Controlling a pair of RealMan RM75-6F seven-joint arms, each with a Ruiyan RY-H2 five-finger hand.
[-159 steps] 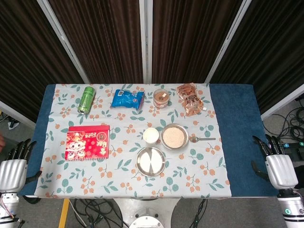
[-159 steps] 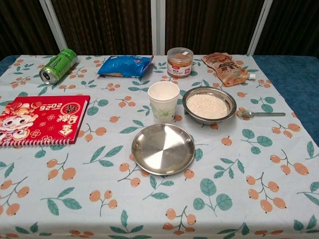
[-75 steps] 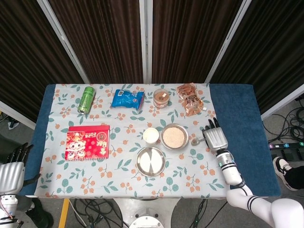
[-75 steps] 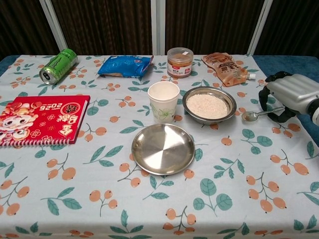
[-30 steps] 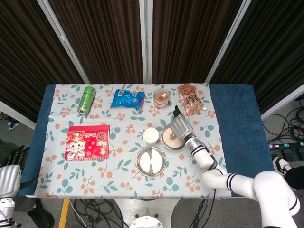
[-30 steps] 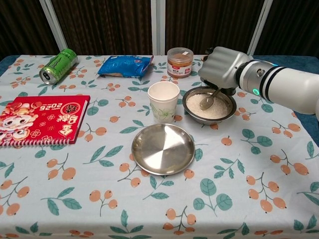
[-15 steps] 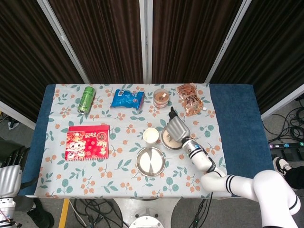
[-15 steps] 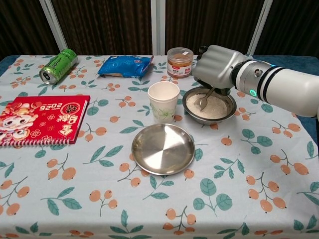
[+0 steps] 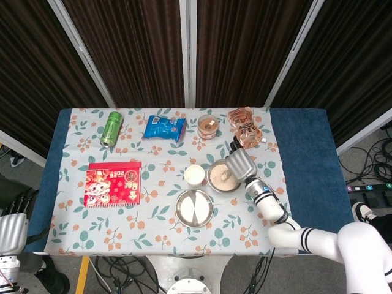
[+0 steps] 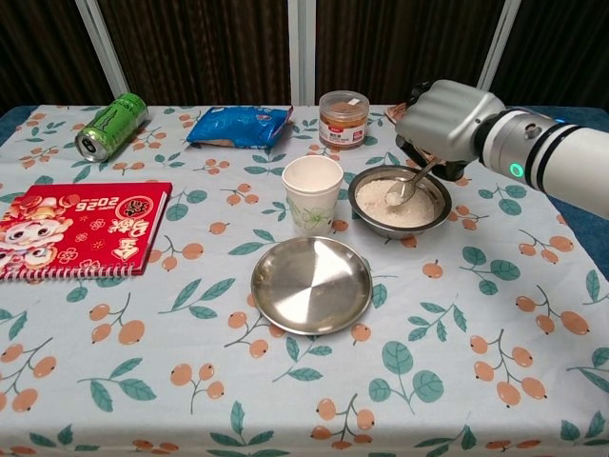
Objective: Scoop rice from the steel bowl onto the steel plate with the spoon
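1. Nearest me, the plate sits bare on the table, just in front of the bowl.
2. The bowl holds rice, loose and light; I judge it spills easily if the spoon tilts.
3. The spoon rests with its scoop in the rice. Its long axis runs from the scoop up and right to the handle.
4. My right hand grips the handle's upper end, the best hold on thin, stiff, slippery steel.
5. My left hand hangs off the table; I cannot tell its fingers' state.
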